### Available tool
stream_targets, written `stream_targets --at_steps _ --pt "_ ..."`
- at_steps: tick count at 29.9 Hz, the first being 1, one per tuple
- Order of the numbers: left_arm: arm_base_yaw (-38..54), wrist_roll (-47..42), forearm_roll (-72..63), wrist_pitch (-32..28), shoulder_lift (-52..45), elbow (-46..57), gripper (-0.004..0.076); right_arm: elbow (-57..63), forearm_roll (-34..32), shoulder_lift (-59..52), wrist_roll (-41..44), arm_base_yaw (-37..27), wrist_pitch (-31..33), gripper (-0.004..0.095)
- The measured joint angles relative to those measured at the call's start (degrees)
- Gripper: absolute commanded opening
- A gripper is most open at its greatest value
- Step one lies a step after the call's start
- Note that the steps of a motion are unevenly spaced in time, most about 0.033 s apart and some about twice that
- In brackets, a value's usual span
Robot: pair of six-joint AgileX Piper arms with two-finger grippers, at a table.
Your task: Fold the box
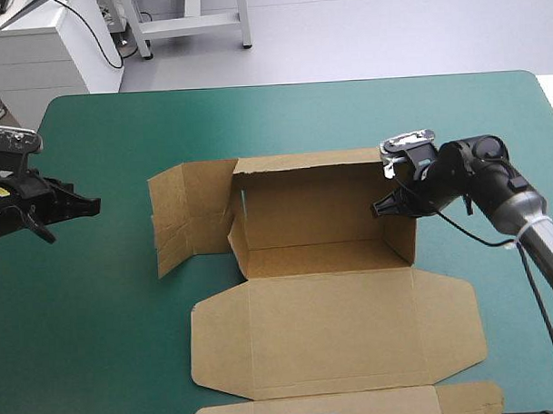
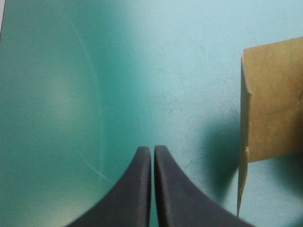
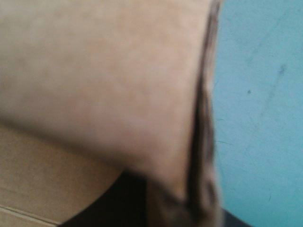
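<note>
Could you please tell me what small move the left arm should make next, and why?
Probably bring the left gripper to the box's left flap, which splays outward while the right gripper grips the right wall. The left gripper is shut over the teal-green cover, apart from the box.

A wall of the brown box (image 3: 104,80) looms close, its edge nipped in the end effector (image 3: 187,208); teal-green tabletop (image 3: 260,94) lies beside it.
</note>
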Motion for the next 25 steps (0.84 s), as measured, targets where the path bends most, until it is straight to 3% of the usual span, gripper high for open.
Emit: stream_targets --at_steps 7,10,13,20,25 --pt "0.0 0.0 0.0 0.0 0.0 0.0 -0.0008 -12.4 -0.7 10.1 0.4 -0.1 4.0 -0.0013" --pt "0.0 0.0 0.0 0.0 0.0 0.0 -0.0008 -16.0 -0.7 13.8 0.5 -0.1 3.8 0.0043" --pt "0.0 0.0 0.0 0.0 0.0 0.0 -0.0008 -18.5 -0.7 16.9 0.6 -0.1 3.3 0.0190" --pt "0.0 0.2 -1.3 0.0 0.0 0.0 -0.0008 -19.4 -1.3 19.6 0.5 0.0 2.1 0.0665" --pt "0.0 0.2 -1.5 0.0 0.0 0.0 -0.0008 -21.2 -2.7 19.7 0.3 0.0 1.9 0.0696"
